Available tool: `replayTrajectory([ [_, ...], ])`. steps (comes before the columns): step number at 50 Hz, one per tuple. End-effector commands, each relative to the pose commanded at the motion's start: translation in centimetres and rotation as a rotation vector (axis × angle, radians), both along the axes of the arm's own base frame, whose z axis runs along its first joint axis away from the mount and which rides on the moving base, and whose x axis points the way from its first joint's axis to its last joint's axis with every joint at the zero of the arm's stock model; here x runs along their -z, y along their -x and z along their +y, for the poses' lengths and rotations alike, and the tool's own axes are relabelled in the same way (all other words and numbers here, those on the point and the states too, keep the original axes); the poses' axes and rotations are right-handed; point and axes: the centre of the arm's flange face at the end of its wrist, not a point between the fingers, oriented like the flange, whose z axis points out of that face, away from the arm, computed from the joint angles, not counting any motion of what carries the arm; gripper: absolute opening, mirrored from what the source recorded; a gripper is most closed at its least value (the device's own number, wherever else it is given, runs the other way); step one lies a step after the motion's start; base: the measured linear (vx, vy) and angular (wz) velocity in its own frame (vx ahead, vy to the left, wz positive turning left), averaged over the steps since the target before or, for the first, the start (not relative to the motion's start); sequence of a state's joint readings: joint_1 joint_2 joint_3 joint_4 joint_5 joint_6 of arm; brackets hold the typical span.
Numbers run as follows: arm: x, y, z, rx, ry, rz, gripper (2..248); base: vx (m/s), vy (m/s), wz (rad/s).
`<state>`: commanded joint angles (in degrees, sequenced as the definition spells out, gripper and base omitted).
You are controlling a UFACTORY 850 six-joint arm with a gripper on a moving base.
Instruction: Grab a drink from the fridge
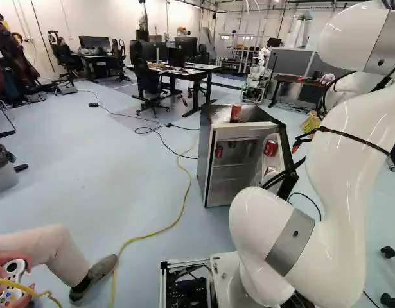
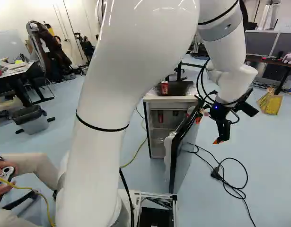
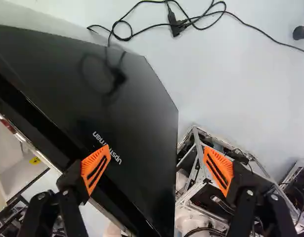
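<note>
Red metal can (image 1: 270, 147) is sitting on top of fridge with open glossy black door (image 3: 137, 94); wide-spread orange-padded tool (image 3: 157, 149) is risking bumping it shut.

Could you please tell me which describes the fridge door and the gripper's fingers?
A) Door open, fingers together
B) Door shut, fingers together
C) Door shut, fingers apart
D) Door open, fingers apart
D: the door is swung out from the fridge, and the fingers stand wide apart.

A can (image 2: 164, 88) stands on the fridge (image 1: 205, 151), other cans (image 1: 270, 147) seemingly in its door (image 2: 184, 156).
</note>
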<state>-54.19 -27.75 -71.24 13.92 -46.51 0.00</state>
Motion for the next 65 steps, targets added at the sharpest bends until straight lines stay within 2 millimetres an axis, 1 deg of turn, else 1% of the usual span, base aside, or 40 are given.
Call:
replayTrajectory([
  [31,0.2,0.4,4.6,-0.043,-0.028,0.022,247,0.0,0.0,0.0],
  [65,0.5,0.4,10.3,-0.106,0.005,0.014,247,0.0,0.0,0.0],
])
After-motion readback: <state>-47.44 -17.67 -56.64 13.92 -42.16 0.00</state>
